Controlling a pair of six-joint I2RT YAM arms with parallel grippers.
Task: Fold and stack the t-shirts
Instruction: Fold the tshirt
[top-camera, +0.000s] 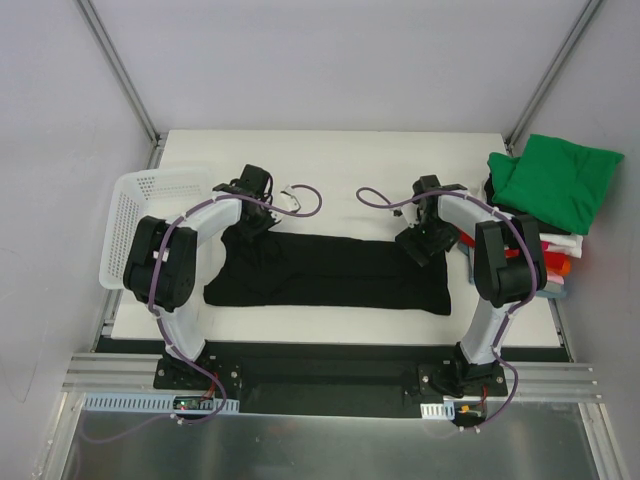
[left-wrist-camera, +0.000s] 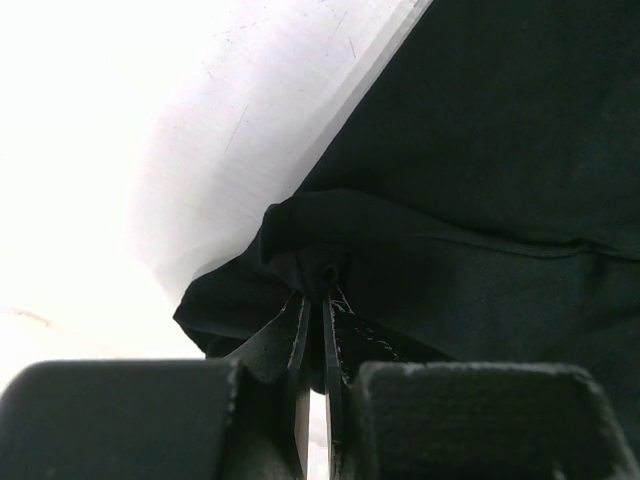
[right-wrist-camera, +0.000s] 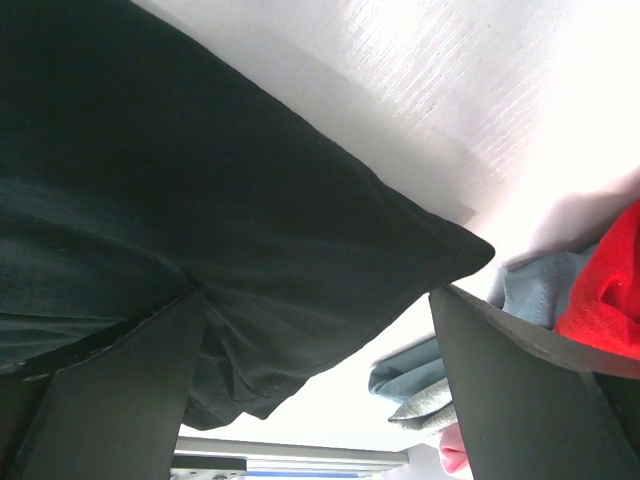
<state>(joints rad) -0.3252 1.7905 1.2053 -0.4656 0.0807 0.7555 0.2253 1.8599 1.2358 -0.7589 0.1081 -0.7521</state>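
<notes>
Seen from above, a white mesh basket (top-camera: 140, 225) sits at the far left edge of the white bench (top-camera: 330, 160). Just to its right, the left claw (top-camera: 250, 228) reaches down to the back left corner of a black t-shirt (top-camera: 330, 275). The shirt lies in the middle of the bench, folded into a long band. Its long axis runs left to right, parallel to the near edge. The left end is uneven, the right end squarer, and neither collar nor hem can be made out.

The left wrist camera adds what the overhead view hides: this claw is pinched together on a small bunched fold of the black cloth.

Further right, the right claw (top-camera: 420, 245) hovers at the shirt's back right corner. Its wrist camera shows the fingers (right-wrist-camera: 110, 390) spread wide apart, with the shirt's pointed corner lying between them, ungripped.

At the far right edge stands a stack of folded t-shirts (top-camera: 548, 250), topped by a green t-shirt (top-camera: 555, 180). The right wrist view catches only slivers of it: red cloth (right-wrist-camera: 610, 290) and blue-grey cloth (right-wrist-camera: 530, 285).
</notes>
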